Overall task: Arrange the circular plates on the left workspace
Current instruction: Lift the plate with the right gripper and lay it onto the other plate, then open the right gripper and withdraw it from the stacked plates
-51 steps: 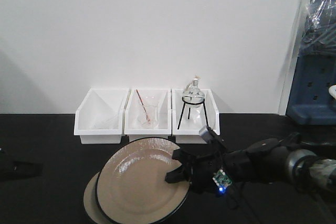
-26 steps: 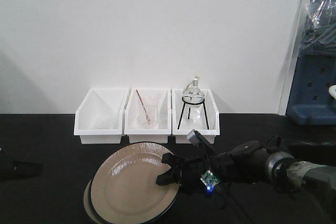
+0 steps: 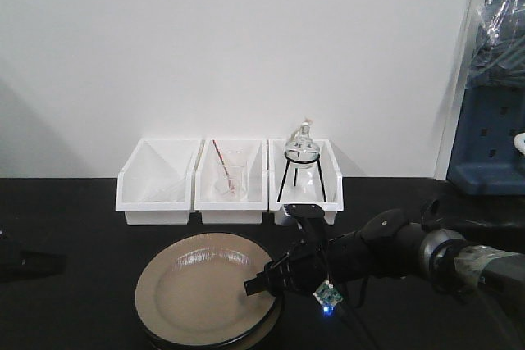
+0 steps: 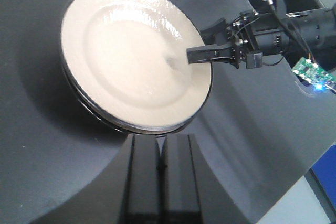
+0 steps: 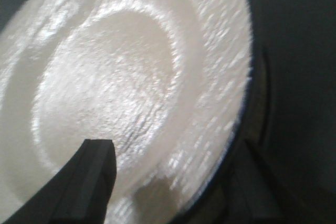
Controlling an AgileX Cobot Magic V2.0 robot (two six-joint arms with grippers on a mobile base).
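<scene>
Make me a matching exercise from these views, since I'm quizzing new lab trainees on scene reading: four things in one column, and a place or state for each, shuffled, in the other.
Column one
1. top plate
2. middle bin
3. right bin
4. right gripper

Column two
A. holds a round flask on a black stand
B. fingers astride a plate's rim
C. lies on the second plate
D. holds a beaker with a rod

Pairs: 1-C, 2-D, 3-A, 4-B
</scene>
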